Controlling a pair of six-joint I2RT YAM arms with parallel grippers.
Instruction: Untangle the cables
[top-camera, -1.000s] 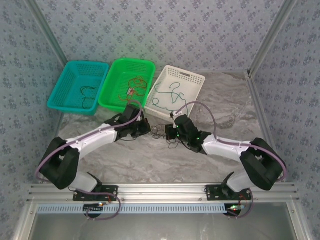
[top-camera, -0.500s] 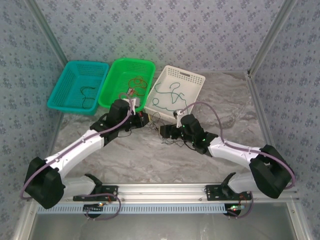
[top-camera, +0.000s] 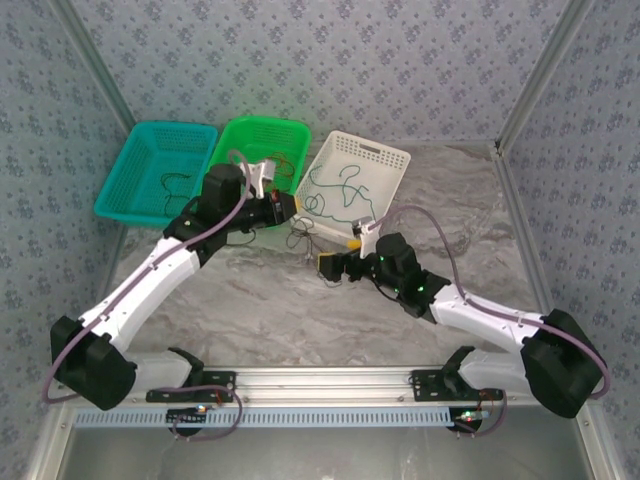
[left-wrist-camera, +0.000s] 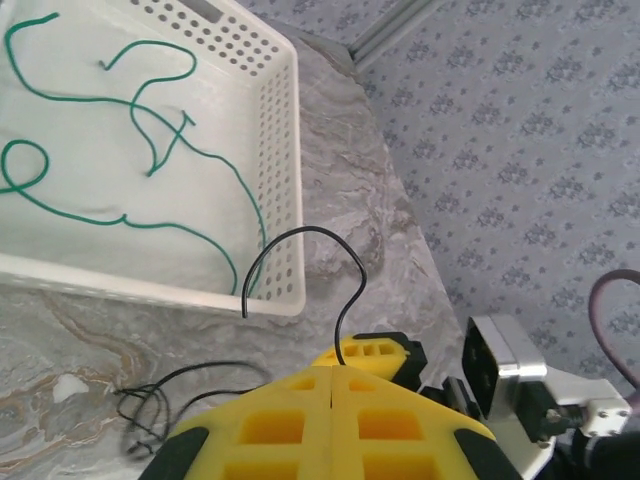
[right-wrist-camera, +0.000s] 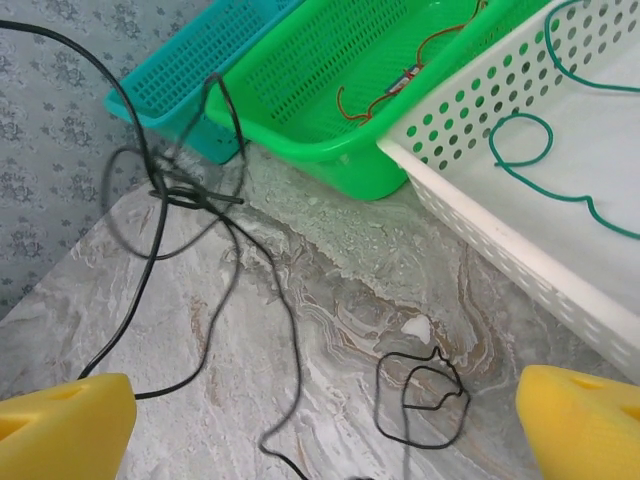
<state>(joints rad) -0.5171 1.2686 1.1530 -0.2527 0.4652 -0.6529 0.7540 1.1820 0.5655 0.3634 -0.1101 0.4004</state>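
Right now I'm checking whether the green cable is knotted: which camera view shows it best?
Left wrist: the green cable lies large and sharp across the white basket floor. Top external shows it whole but tiny; right wrist catches only part.

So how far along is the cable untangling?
Done: a green cable lies in the white basket, a red cable in the green basket, a black cable in the teal basket. In hand: left gripper shut on a black strand, lifted; right gripper open. Left: black tangle on the table.

Left end effector (left-wrist-camera: 332, 375) is clamped closed; right end effector (right-wrist-camera: 325, 395) gapes wide.
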